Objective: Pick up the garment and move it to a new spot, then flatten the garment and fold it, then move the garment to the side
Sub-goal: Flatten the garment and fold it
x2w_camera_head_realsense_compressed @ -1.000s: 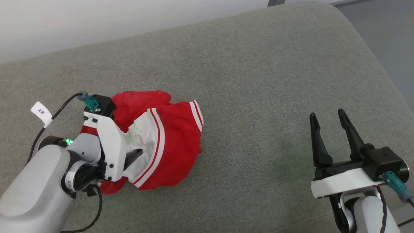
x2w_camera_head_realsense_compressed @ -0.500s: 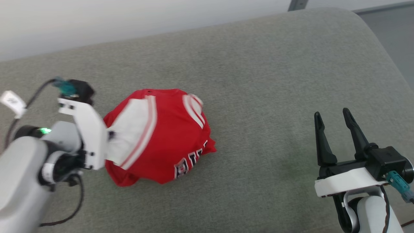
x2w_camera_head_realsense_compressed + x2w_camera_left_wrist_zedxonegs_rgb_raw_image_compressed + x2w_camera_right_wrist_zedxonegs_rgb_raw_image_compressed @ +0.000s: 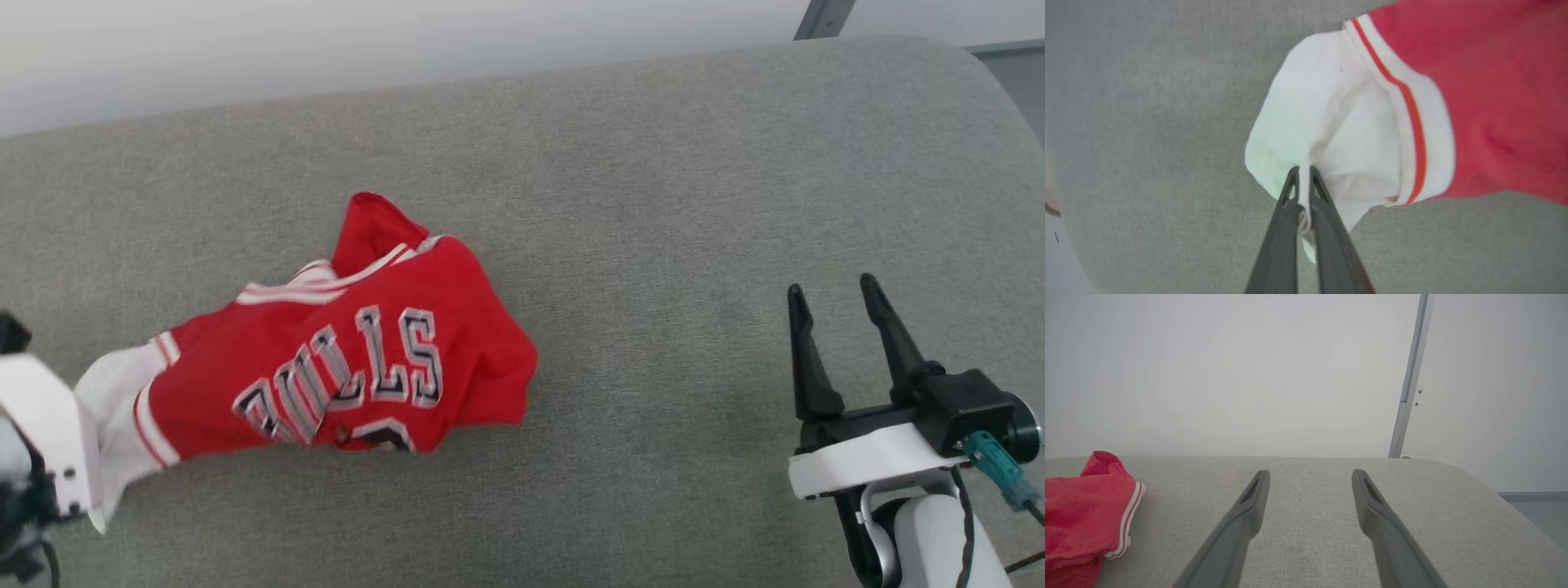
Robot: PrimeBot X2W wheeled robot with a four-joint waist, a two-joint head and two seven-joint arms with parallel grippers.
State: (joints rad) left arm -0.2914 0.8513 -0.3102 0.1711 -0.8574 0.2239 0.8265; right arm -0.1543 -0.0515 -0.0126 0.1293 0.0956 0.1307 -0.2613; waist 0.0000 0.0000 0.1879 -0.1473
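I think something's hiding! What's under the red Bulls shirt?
The jersey lies crumpled on the grey cushion, which shows all around it. Whatever its folds cover cannot be seen. The left gripper pinches its white sleeve.

I am looking down on a grey-green upholstered cushion (image 3: pixel 669 212) that is spreading wide below me, its woven fabric lying smooth and its far right corner curving round. Behind it a plain white wall (image 3: pixel 1229 375) is rising. A slim grey metal strip (image 3: pixel 1410 375) is running up that wall at a slight lean, with 2 small screws (image 3: pixel 1419 391) sitting just beside it. Past the cushion's right edge some grey floor (image 3: pixel 1551 512) is showing, and a darker baseboard (image 3: pixel 1531 495) is running along the wall's foot.
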